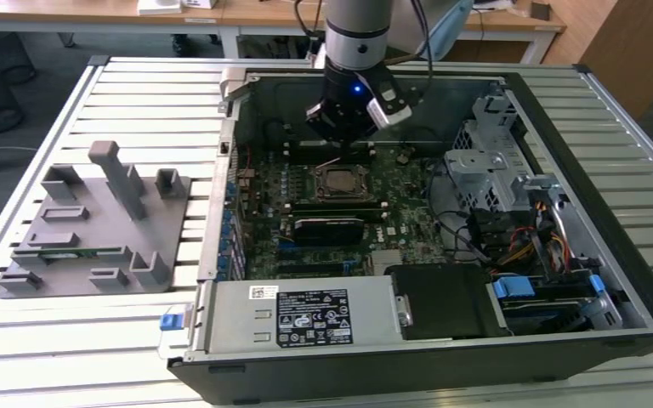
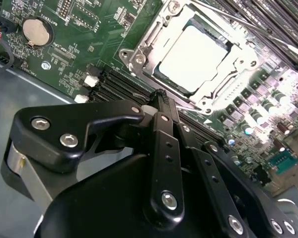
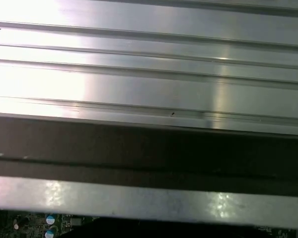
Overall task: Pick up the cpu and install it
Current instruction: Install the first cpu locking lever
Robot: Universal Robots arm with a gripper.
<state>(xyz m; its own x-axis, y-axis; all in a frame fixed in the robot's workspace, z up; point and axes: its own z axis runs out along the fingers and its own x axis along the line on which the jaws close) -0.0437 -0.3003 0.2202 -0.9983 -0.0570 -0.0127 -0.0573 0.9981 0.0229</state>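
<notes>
The cpu (image 2: 191, 57), a shiny silver square, lies inside the metal-rimmed socket frame (image 2: 139, 57) on the green motherboard (image 2: 79, 54). In the exterior view the cpu (image 1: 339, 181) sits at the middle of the open computer case. My gripper (image 1: 340, 136) hangs just behind and above the socket, apart from the chip. In the second wrist view the gripper (image 2: 157, 97) has its black fingers drawn together at one tip with nothing between them. A thin metal lever (image 2: 248, 27) slants free beside the socket.
A grey holder block (image 1: 94, 221) with a green memory stick (image 1: 71, 252) sits on the slatted table (image 3: 149, 74) at the exterior view's left. Inside the case are a power supply (image 1: 303, 314), a drive cage (image 1: 491, 161) and cables (image 1: 508, 246).
</notes>
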